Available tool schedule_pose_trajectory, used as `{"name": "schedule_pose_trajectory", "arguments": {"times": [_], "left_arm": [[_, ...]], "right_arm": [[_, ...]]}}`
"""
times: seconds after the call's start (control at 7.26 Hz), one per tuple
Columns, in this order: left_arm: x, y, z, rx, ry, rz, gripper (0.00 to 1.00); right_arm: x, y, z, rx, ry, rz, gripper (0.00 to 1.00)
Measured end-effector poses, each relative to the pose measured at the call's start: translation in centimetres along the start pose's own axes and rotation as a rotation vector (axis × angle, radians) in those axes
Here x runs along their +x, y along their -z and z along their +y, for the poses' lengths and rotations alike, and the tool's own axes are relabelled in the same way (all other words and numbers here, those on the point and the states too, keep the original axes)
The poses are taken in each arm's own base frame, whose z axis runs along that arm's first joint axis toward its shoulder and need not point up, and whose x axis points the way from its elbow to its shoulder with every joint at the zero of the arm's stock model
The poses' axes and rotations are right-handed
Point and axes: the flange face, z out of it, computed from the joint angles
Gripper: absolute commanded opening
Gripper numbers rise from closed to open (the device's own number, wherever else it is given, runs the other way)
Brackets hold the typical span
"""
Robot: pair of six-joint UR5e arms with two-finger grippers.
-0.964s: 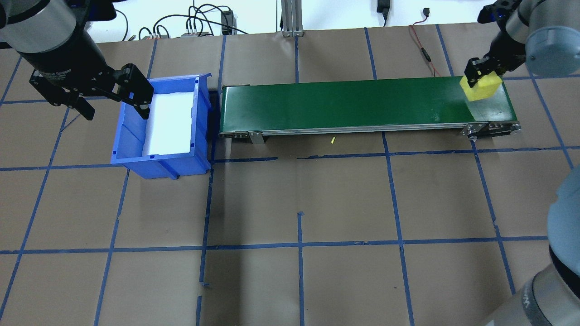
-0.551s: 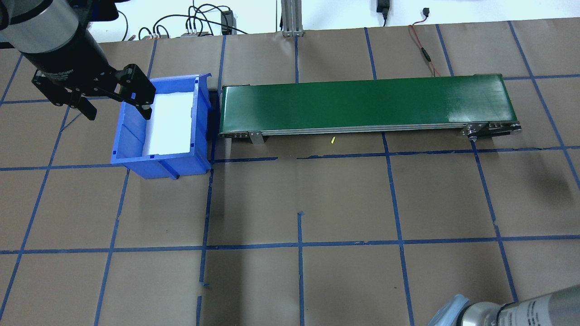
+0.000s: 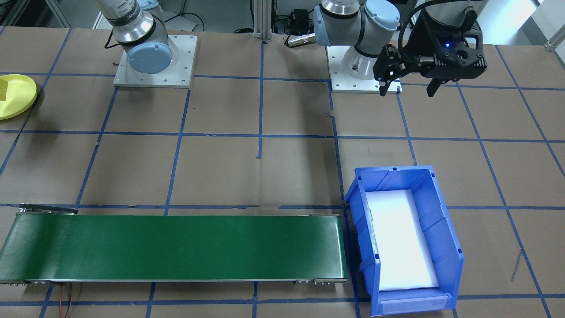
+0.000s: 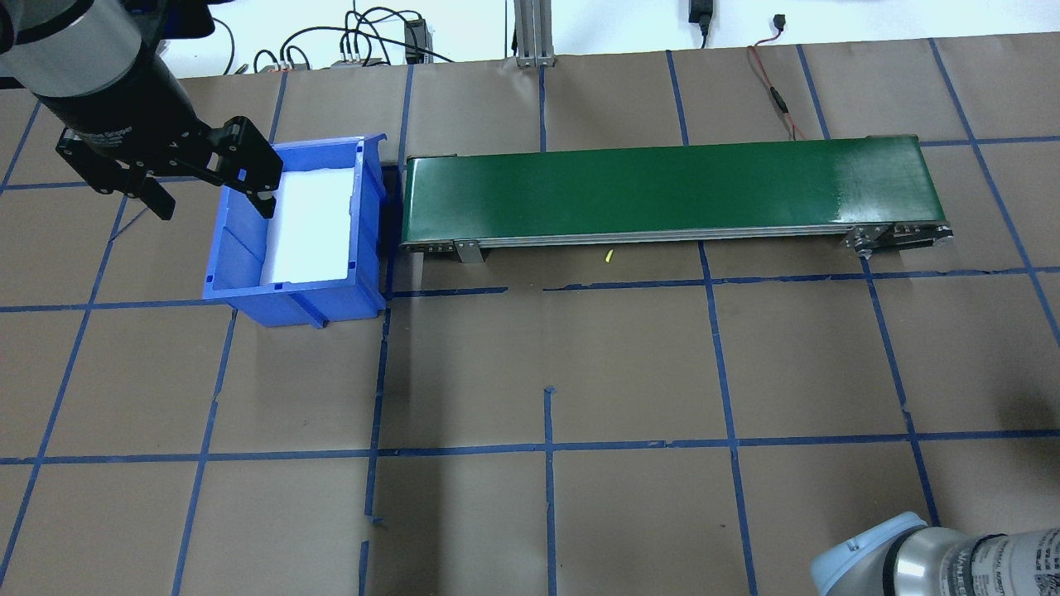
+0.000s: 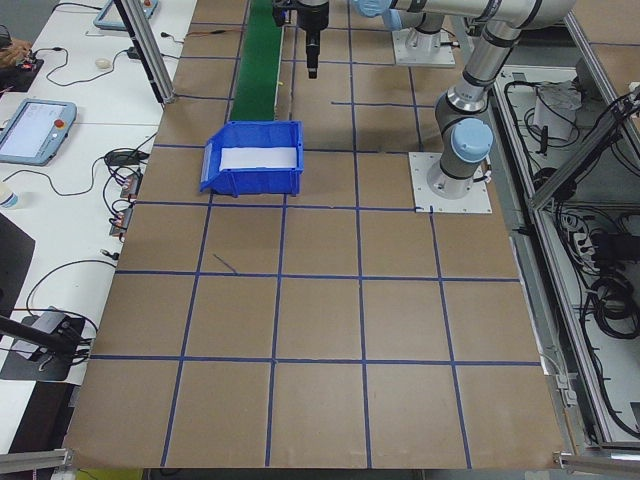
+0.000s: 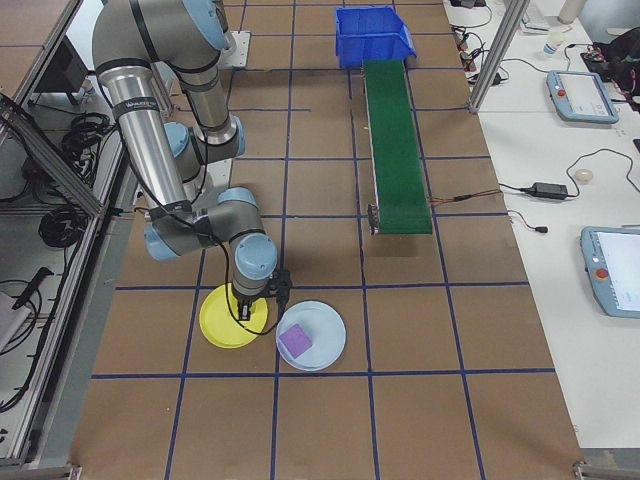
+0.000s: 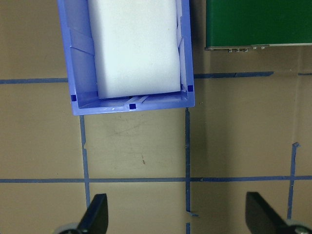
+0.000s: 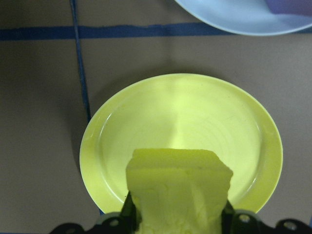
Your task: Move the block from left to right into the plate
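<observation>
The block [image 8: 178, 187], a yellow foam cube, is pinched in my right gripper [image 8: 178, 217], which is shut on it. It hangs just above the near part of the yellow plate [image 8: 190, 112]. From the exterior right view, the right gripper [image 6: 258, 305] points down over the plate [image 6: 222, 322]. In the front-facing view the plate [image 3: 15, 95] sits at the left edge. My left gripper [image 4: 211, 194] hovers open and holds nothing over the table beside the blue bin [image 4: 248, 248]; its fingers [image 7: 95, 217] stand wide apart in the left wrist view.
A green conveyor belt [image 4: 662, 186] runs rightward from the bin. A light blue plate [image 6: 325, 352] with a purple block [image 6: 297, 340] lies right beside the yellow plate. White foam [image 3: 397, 238] lines the bin. Brown paper with blue tape lines covers the table.
The right gripper carried the yellow block off the conveyor's right end and out of the overhead view; only its arm's elbow shows at the bottom right. The left arm has barely moved.
</observation>
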Motion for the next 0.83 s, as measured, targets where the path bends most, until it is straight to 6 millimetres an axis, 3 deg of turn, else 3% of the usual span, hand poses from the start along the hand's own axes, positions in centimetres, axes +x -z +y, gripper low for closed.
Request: {"name": "schedule_pose_trajectory", "arguments": {"times": [0.28,0.41,0.55,0.69,0.83], "left_arm": [[0.0,0.0,0.0,0.001,-0.001,0.0,1.0],[0.0,0.0,0.0,0.001,-0.001,0.002,1.0],[0.1,0.0,0.0,0.001,-0.001,0.003,1.0],[0.1,0.0,0.0,0.001,-0.001,0.004,1.0],[0.1,0.0,0.0,0.001,-0.001,0.004,1.0]], "right_arm": [[0.1,-0.5,0.6,0.044,-0.017,-0.015,1.0],[-0.1,0.5,-0.1,0.057,-0.008,0.008,1.0],[-1.0,2.9,-2.3,0.074,0.029,0.06,1.0],[-3.5,6.7,-6.5,0.101,0.104,0.133,1.0],[-7.7,10.5,-11.4,0.145,0.182,0.19,1.0]]}}
